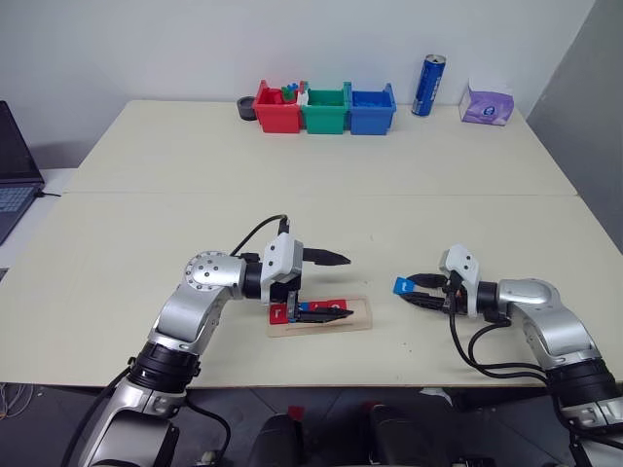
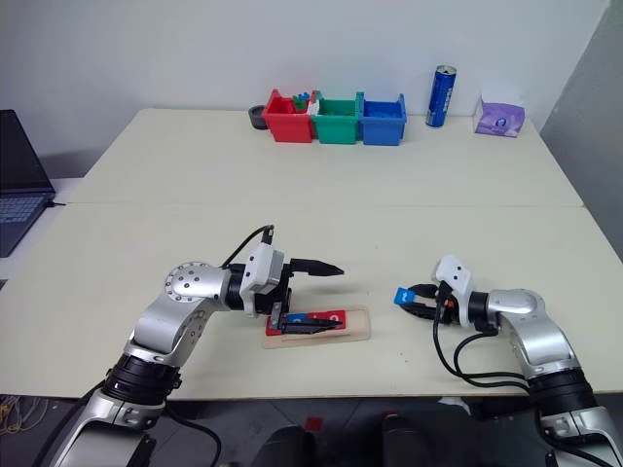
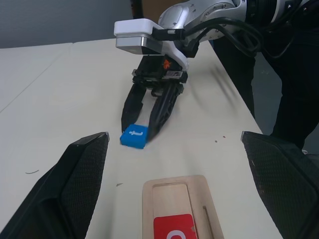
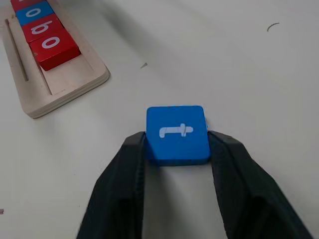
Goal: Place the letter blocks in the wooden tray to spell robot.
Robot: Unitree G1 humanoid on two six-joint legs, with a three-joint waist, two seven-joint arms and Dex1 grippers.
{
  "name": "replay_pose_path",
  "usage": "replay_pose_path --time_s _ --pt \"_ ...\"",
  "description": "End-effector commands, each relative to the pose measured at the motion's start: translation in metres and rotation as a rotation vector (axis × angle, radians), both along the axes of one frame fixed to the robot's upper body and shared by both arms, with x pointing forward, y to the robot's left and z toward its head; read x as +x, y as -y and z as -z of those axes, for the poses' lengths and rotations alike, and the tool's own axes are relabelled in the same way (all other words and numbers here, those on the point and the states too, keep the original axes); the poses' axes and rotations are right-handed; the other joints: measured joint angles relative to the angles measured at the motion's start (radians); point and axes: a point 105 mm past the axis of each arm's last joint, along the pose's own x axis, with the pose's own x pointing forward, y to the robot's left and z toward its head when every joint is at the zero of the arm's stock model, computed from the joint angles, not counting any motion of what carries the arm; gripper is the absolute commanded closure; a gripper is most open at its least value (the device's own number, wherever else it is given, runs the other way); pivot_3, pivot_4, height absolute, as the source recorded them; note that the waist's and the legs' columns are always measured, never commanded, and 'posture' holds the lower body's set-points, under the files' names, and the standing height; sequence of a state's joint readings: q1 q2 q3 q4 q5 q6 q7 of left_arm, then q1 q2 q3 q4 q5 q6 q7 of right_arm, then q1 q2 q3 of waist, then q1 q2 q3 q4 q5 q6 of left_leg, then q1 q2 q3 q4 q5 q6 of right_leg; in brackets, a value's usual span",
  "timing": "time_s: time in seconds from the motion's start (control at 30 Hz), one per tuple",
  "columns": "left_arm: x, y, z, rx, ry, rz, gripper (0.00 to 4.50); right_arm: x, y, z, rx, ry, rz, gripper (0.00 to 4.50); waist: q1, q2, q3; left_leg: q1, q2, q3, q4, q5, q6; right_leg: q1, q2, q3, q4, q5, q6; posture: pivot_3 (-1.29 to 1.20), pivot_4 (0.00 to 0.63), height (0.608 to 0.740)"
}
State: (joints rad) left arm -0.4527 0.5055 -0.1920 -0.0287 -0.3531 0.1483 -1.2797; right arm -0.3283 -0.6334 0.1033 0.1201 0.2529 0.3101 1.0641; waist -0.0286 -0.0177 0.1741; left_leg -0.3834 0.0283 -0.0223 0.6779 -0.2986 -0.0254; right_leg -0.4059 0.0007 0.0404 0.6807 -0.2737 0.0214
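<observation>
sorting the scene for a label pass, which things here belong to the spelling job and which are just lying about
Job: blue t block between the right fingers; wooden tray; red o block in it.
Lying about: red bin, green bin, blue bin, blue can, tissue pack, laptop.

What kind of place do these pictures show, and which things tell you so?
Probably a lab or office test space, not a home. A wide pale table stands against a plain white wall, a laptop sits at its edge, and red, green and blue plastic bins are lined up at the back beside a tissue box.

Silver arm shells, white wrist housings, looping black cables, black two-fingered left claw (image 1: pixel 329 284) and right claw (image 1: pixel 419 290).
</observation>
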Motion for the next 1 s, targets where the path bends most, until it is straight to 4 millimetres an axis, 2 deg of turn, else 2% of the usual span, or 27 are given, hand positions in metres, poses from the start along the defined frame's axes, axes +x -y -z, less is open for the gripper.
replay_pose_path --time_s 0.03,0.17,0.3,0.4,0.63,1.0 --pt "-0.004 0.005 -0.008 -0.008 0.035 0.032 0.00 -0.002 -0.001 -0.010 -0.021 0.047 -0.035 3.04 0.000 0.000 0.000 0.000 0.000 0.000 0.000 0.000 0.000 0.000 0.000 0.000 0.000 0.000 0.000 0.00 0.150 0.740" --pt "-0.006 -0.003 -0.007 -0.006 0.032 0.019 0.00 -0.007 -0.009 -0.019 -0.020 0.084 -0.079 3.04 0.000 0.000 0.000 0.000 0.000 0.000 0.000 0.000 0.000 0.000 0.000 0.000 0.000 0.000 0.000 0.00 0.150 0.740" --pt "-0.012 -0.023 -0.005 0.028 0.020 0.001 0.00 -0.017 -0.031 -0.043 0.022 0.124 -0.167 3.04 -0.005 0.000 0.000 0.000 0.001 0.000 0.000 0.000 0.000 0.000 0.000 0.000 0.000 0.000 0.000 0.00 0.150 0.740" --pt "-0.016 -0.040 -0.001 0.067 0.008 -0.013 0.00 -0.026 -0.047 -0.052 0.020 0.137 -0.242 3.04 -0.003 0.001 0.000 0.001 0.001 -0.001 0.000 0.000 0.000 0.000 0.001 0.000 0.001 0.000 0.000 0.00 0.150 0.740" --pt "-0.021 -0.051 0.001 0.087 0.000 -0.027 0.00 -0.037 -0.064 -0.038 -0.023 0.119 -0.337 3.04 0.005 0.000 0.001 0.000 0.001 0.000 0.001 0.000 0.000 0.000 -0.002 -0.001 0.000 0.000 0.000 0.00 0.150 0.740" --pt "-0.024 -0.043 0.001 0.073 0.007 -0.025 0.00 -0.034 -0.071 -0.021 -0.097 0.109 -0.409 3.04 0.002 0.000 0.001 0.000 0.000 0.000 0.001 0.000 0.000 0.000 -0.001 -0.001 0.001 0.000 0.000 0.00 0.150 0.740"
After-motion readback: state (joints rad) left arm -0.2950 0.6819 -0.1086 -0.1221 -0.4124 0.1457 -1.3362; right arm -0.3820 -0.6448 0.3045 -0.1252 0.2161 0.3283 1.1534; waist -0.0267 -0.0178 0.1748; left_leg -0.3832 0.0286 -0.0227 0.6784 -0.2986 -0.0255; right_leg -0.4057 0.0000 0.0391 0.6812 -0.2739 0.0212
